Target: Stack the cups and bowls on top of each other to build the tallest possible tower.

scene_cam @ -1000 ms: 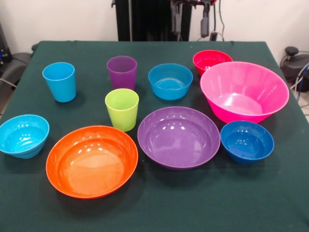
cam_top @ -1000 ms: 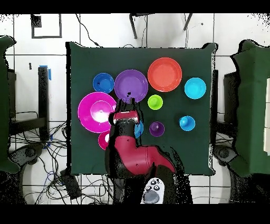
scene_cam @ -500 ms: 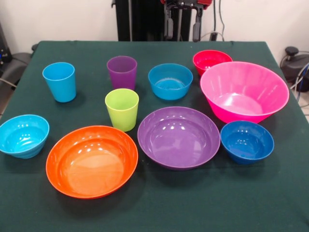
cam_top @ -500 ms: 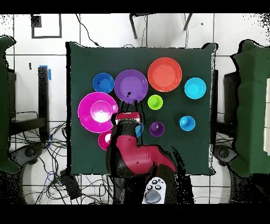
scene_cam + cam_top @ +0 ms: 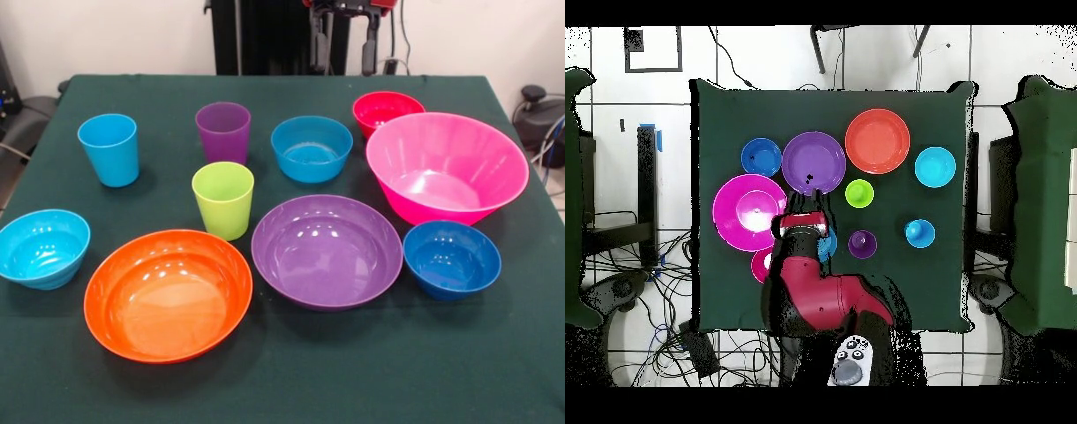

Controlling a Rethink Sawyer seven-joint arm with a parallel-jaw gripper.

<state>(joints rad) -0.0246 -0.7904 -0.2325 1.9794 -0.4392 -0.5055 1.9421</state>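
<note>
All cups and bowls stand apart on the green table, none stacked. The front view shows the light blue cup [image 5: 109,148], purple cup [image 5: 222,131], lime green cup [image 5: 222,199], cyan bowl [image 5: 42,247], blue bowl [image 5: 311,147], red bowl [image 5: 387,110], big pink bowl [image 5: 446,165], dark blue bowl [image 5: 451,258], wide purple bowl [image 5: 327,250] and orange bowl [image 5: 168,293]. My gripper [image 5: 344,66] hangs open and empty at the top edge, above and behind the blue and red bowls. In the overhead view my gripper [image 5: 809,198] is over the gap between the pink bowl [image 5: 747,212] and the purple bowl [image 5: 813,162].
The green table [image 5: 291,380] has bare cloth along its near edge. In the overhead view my red arm [image 5: 810,280] covers most of the blue bowl and part of the red bowl [image 5: 761,266]. Chairs stand off both table sides.
My gripper has shifted slightly from side to side at the far edge and hangs a little lower than a second ago. No cup or bowl has moved.
</note>
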